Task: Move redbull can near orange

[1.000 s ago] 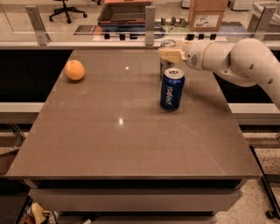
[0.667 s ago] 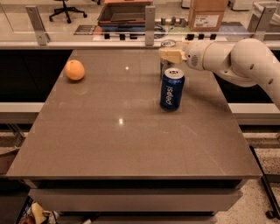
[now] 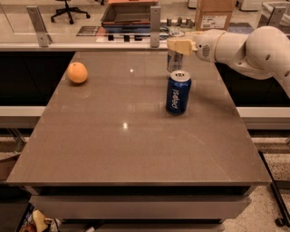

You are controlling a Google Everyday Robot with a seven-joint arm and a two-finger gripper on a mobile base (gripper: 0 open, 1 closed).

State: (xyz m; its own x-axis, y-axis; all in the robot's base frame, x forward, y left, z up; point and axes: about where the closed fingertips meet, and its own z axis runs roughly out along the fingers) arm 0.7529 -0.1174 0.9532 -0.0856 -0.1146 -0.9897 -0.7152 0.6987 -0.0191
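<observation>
Just above the brown tabletop (image 3: pixel 136 149), toward the far right edge: the redbull can (image 3: pixel 174 64), slim, silver-grey, upright, silver top just showing above the gripper (image 3: pixel 172 45). No legible writing on its side, only faint darker markings. Reaching in from the right on a white, rounded arm (image 3: pixel 253 47): the gripper, cream-coloured, level with the upper half of the redbull can and crossing in front of it. Clamped on that can, not merely set around it.

Just in front of the redbull can, nearer the camera: a wider blue can (image 3: pixel 178 93), upright, silver lid with pull tab on top. White lettering up its side, turned on end, apparently "pepsi". Apart from the gripper, not touched by it.

Far to the left, near the left edge of the tabletop: the orange (image 3: pixel 77 72), round, smooth, resting alone. Well apart from both cans, with bare surface between.

Beyond the tabletop, at the upper right: a cardboard box (image 3: pixel 215 9) with a white label (image 3: pixel 212 21), print too small to read. At the upper left, on the pale floor: an office chair (image 3: pixel 68 8), only its wheeled base in view.
</observation>
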